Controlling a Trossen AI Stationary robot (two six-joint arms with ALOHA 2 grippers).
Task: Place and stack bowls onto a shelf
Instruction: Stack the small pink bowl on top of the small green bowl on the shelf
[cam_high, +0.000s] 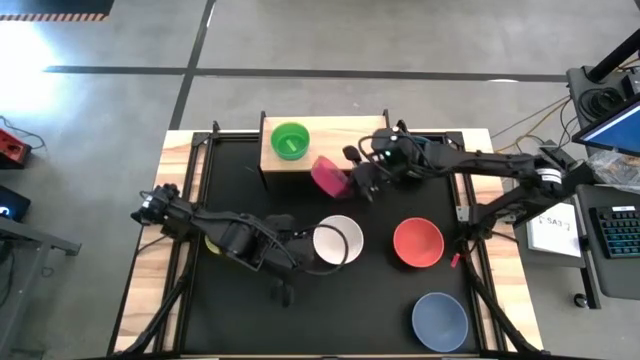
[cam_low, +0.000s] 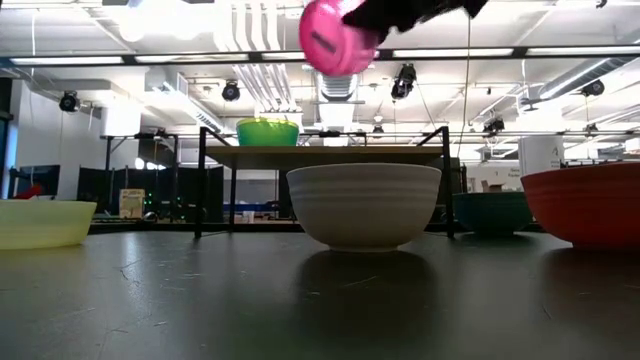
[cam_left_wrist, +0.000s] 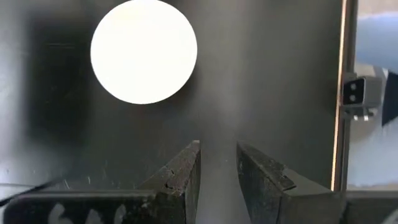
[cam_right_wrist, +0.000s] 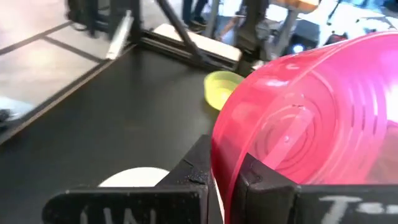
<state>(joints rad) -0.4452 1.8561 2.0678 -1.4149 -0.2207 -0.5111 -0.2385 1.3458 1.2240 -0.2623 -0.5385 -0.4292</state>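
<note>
Green bowl (cam_high: 290, 140) crowds shelf (cam_high: 345, 130) left; right open.

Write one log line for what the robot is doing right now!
right gripper: fingers shut on pink bowl, lifted beside shelf | left gripper: near white bowl, fingers apart, empty | on shelf: green bowl

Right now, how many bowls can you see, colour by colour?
Green bowl, on the shelf: 1
Pink bowl, held in the right gripper: 1
White bowl: 1
Red bowl: 1
Periwinkle-blue bowl: 1
Yellow bowl: 1
Teal bowl: 1
Total: 7 bowls
</note>
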